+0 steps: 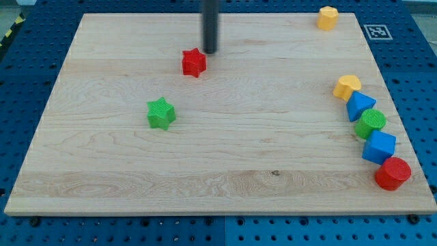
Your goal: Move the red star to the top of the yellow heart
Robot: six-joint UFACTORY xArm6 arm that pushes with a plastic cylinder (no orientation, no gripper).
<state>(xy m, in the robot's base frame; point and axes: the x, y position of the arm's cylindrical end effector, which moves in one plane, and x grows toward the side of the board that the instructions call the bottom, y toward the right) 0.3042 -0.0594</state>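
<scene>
My tip sits just up-right of the red star, upper-centre; contact unclear. No jaws, just a rod. Yellow heart is mid-right. Approach step: next, get round to the star's left, then push right.

Bright, even light from overhead, sharp focus across the board; blocks cast only faint, short shadows; the rod looks slightly motion-blurred; no glare.
</scene>
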